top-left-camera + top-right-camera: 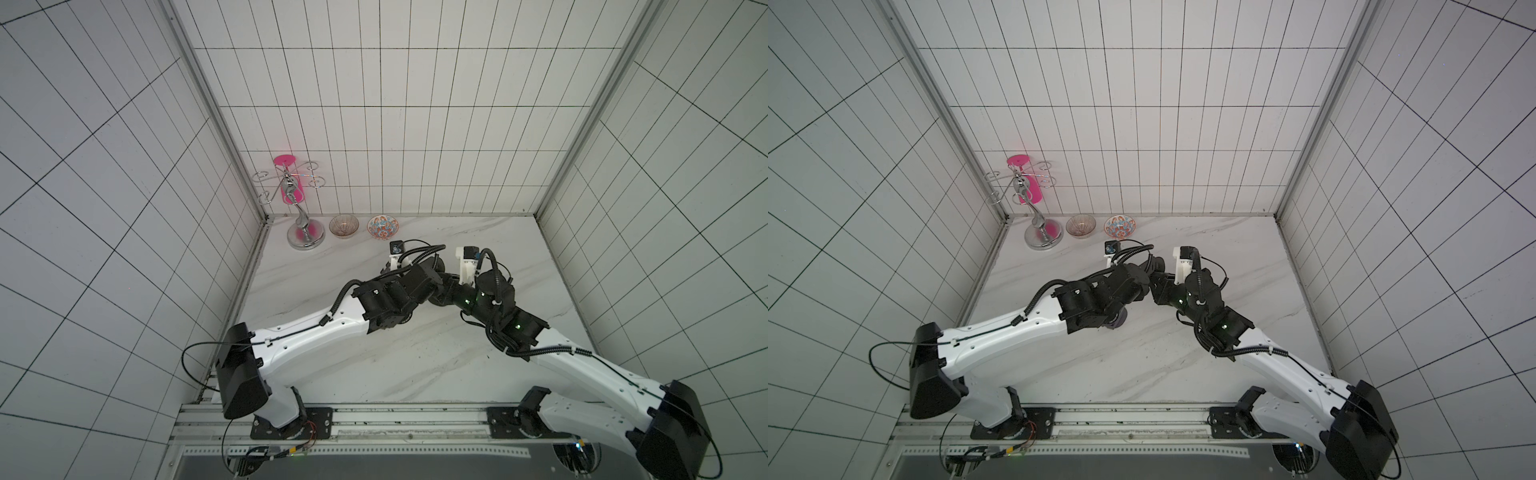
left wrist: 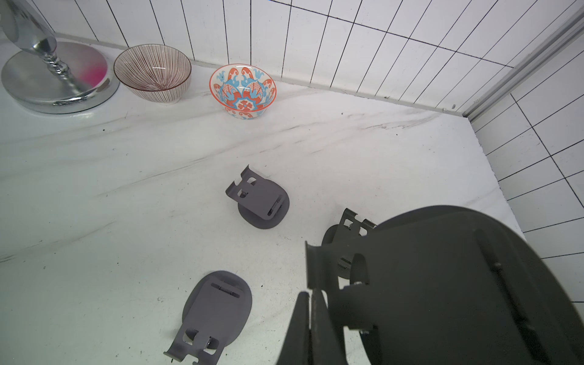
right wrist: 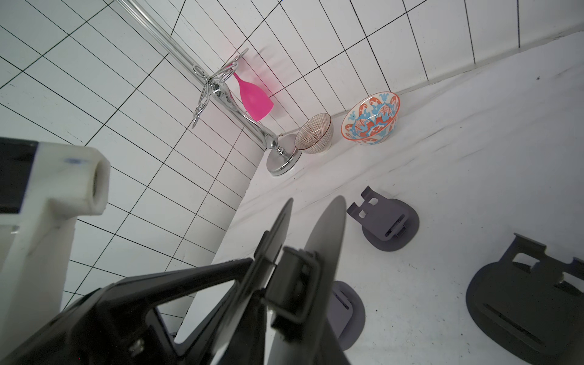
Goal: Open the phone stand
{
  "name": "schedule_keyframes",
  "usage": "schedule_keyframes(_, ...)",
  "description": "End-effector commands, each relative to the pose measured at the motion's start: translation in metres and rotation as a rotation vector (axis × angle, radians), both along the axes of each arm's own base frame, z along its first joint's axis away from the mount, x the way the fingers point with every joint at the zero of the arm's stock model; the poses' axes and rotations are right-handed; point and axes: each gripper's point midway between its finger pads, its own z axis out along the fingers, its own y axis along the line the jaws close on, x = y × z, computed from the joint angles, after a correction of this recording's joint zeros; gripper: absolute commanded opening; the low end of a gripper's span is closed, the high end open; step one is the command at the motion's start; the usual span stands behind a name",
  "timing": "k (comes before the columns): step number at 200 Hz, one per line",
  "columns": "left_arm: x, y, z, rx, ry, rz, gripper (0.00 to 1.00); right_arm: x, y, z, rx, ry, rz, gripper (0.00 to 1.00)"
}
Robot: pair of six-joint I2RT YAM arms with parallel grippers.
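The dark grey phone stand is held in the air above the marble table, close to the left wrist camera. My left gripper is shut on the thin edge of one of its plates. In the right wrist view the stand's two plates stand a little apart, joined by a hinge bracket. My right gripper sits low around the wider plate, and its fingers are dark and blurred, so its hold is unclear. In both top views the two wrists meet over mid-table and hide the stand.
Three more grey stands lie on the table: one partly raised, one flat, one half hidden behind the held stand. At the back left stand a chrome glass rack with a pink glass, a striped bowl and a patterned bowl.
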Motion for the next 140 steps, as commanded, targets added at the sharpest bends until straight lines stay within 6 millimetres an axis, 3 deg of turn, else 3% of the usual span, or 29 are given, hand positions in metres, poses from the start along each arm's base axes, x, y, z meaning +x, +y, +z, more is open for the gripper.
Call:
schedule_keyframes(1, -0.011, -0.009, 0.024, -0.072, -0.058, -0.033, 0.0, 0.011, -0.001, 0.012, -0.006, -0.025, -0.041, 0.14)
schedule_keyframes(29, -0.013, -0.008, 0.026, -0.076, -0.067, -0.039, 0.0, 0.012, 0.001, 0.012, -0.009, -0.026, -0.037, 0.0)
schedule_keyframes(77, -0.02, -0.008, 0.037, -0.153, -0.093, -0.08, 0.0, 0.011, -0.002, 0.016, 0.001, -0.027, -0.038, 0.0)
schedule_keyframes(116, -0.028, 0.003, 0.055, -0.251, -0.121, -0.122, 0.38, 0.01, -0.02, 0.023, 0.035, -0.015, -0.052, 0.0)
schedule_keyframes(140, -0.024, 0.013, 0.056, -0.351, -0.074, -0.152, 0.48, 0.009, -0.032, 0.028, 0.084, -0.005, -0.044, 0.0)
